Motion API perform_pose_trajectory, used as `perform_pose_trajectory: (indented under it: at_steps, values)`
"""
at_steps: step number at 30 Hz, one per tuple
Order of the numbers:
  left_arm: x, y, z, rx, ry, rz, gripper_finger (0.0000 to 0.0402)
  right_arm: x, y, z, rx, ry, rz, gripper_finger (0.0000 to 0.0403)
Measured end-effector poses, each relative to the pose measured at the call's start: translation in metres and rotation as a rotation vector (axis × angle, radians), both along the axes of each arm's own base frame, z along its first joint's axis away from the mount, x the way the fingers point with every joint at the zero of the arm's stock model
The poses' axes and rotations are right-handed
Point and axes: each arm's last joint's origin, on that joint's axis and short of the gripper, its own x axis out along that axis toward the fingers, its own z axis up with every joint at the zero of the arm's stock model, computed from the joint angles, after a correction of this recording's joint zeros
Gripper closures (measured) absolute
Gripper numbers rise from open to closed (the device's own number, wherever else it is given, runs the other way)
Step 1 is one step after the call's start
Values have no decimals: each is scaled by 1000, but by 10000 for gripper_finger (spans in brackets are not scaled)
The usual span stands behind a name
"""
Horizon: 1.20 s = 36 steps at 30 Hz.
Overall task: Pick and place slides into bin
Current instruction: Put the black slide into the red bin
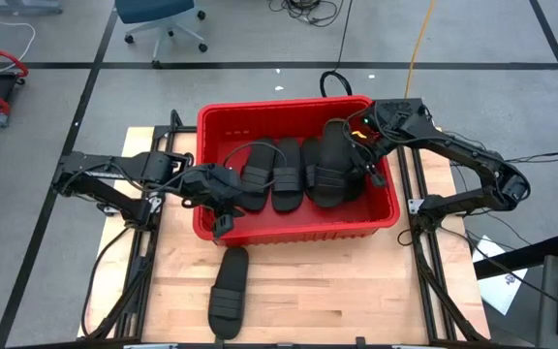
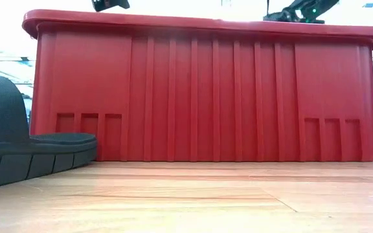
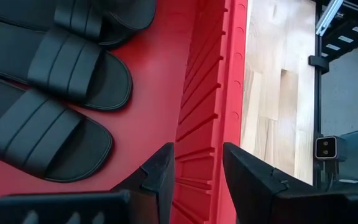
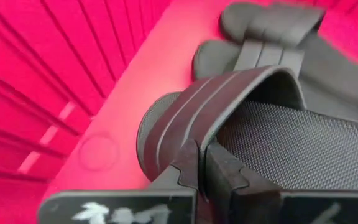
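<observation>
**Slides nearly all binned; one remains on the counter**

A pale wooden counter (image 1: 337, 291) on a grey tiled floor carries the red bin (image 1: 223, 123), which holds the slides (image 1: 286, 174) lying side by side on its floor. The right hand (image 1: 363, 145) hangs inside the bin at its far right end, clenched on the strap of a slide (image 4: 229, 93), so this slide appears to be mid-placement. The left hand (image 1: 219, 221) straddles the bin's near wall at the left, its fingers (image 3: 160, 177) parted and grasping nothing. One last slide (image 1: 229, 291) lies on the counter in front of the bin, well apart from both hands. Judged next: the right hand releases its slide, then the left hand lifts clear of the wall and reaches down for the slide on the counter.
</observation>
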Motion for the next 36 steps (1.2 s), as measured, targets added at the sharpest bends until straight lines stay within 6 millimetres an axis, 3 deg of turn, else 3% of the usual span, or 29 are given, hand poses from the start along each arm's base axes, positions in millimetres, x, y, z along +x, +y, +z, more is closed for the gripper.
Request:
perform_pose_trajectory:
  at_steps: [5, 14, 28, 36]
  values:
    - [0, 2, 0, 0, 0, 8, 270, 18, -1, 9, -73, -22, 21, 403]
    - [0, 2, 0, -7, 1, 18, 270, 56, -2, -19, -59, 16, 89, 403]
    - [0, 2, 0, -7, 0, 19, 270, 61, -8, -30, -133, 81, 68, 402]
    - [0, 2, 0, -8, 1, 19, 270, 60, -10, -29, -194, 112, 36, 368]
